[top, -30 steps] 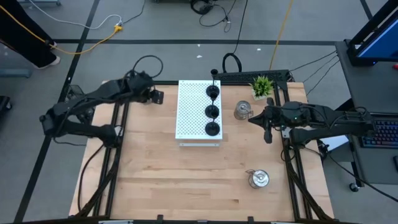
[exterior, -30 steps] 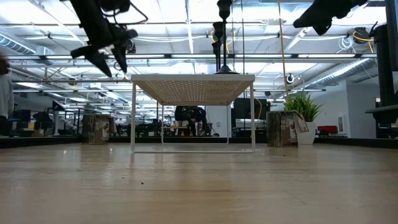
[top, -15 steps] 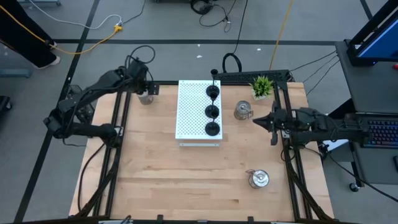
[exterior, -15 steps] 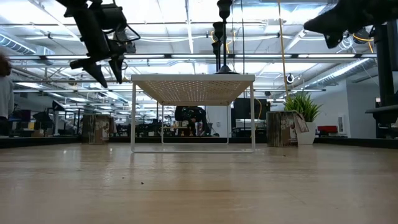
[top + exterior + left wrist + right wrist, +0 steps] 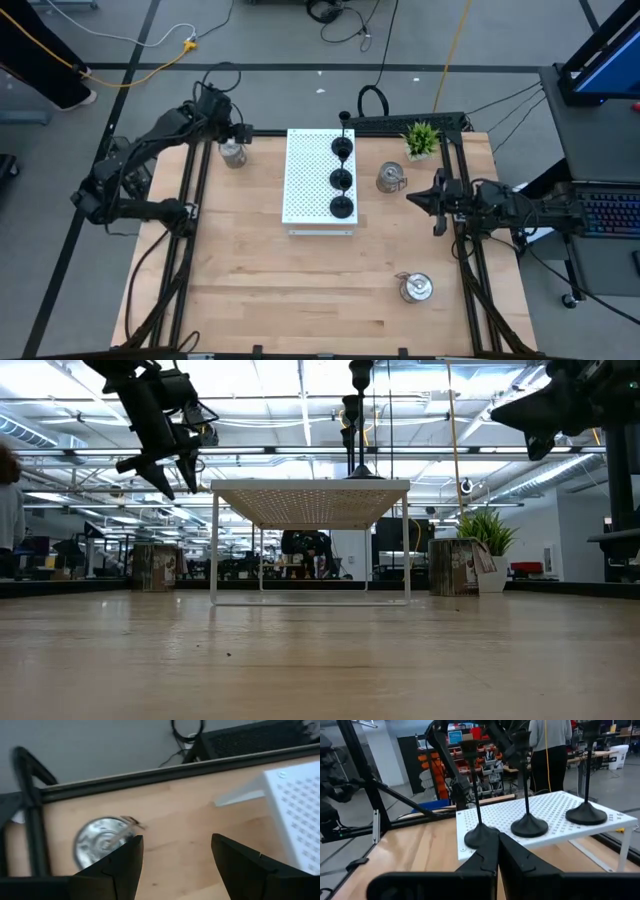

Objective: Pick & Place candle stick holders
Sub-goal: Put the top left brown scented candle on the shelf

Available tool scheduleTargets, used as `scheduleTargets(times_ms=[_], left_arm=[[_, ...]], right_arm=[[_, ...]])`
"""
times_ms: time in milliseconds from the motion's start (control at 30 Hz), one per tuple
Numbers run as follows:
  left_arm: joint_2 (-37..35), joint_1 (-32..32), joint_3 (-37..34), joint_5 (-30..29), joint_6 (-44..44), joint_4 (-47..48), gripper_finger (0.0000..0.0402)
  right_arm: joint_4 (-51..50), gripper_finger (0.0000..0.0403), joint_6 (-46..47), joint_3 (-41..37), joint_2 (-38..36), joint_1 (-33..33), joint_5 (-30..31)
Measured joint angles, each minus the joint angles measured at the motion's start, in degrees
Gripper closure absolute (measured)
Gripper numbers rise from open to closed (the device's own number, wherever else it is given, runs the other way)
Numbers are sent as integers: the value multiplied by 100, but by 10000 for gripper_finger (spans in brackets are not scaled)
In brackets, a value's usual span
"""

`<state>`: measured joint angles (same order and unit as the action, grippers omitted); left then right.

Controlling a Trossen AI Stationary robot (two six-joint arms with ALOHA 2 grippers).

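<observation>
High view: left pincer (image 5: 222, 135) hovers above a silver holder (image 5: 233, 153), upper left of the bench (image 5: 300, 280). Three black holders (image 5: 341, 178) stand on the white rack (image 5: 305, 178).

Left wrist view: fingers (image 5: 122, 865) spread (nothing held).

Right wrist view: right pincer (image 5: 498, 851) pressed together.

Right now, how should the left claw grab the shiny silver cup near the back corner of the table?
Probably from straight above, pinching across its round rim. The silver holder stands upright, squat and closed on top, so the rim is the easiest part to catch. The left gripper hangs open beside it, off to one side, and would likely need to centre over it first.
</observation>
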<state>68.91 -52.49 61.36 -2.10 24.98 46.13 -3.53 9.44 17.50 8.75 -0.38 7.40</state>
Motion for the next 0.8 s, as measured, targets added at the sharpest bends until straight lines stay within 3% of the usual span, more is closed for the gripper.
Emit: scheduleTargets(times_ms=[200,400,533,800], left_arm=[[279,-162,0,-240,-123,53,133],[646,-185,0,-278,-391,51,61],[792,-181,0,-704,-436,53,11],[979,-280,0,-813,-500,235,6]], right_arm=[[244,403,58,-141,2,-1,0],[250,403,60,-144,2,-1,0],[250,403,62,-144,2,0,0],[250,403,65,-144,2,-2,2]])
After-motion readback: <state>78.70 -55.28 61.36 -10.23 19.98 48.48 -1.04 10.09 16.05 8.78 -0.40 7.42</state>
